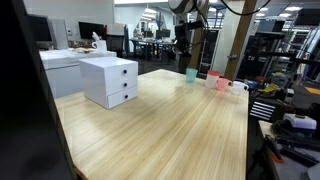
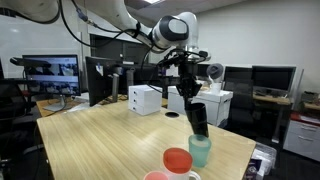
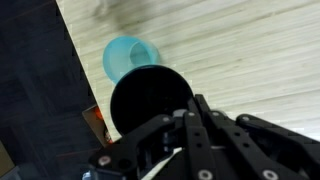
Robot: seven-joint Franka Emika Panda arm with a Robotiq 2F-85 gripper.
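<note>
Gripper (image 2: 187,95) is seen clamped on the rim of a black cup (image 2: 197,118), which is held clear of the counter (image 2: 100,140), just above a teal cup (image 2: 200,151) standing near the counter's edge with a red cup (image 2: 178,160) just beside it. The step in hand is judged to be the carry of the black cup over the teal cup, which is shown in the wrist view off to one side rather than centred beneath. A small sideways correction is judged to be called for before any straight descent.
</note>
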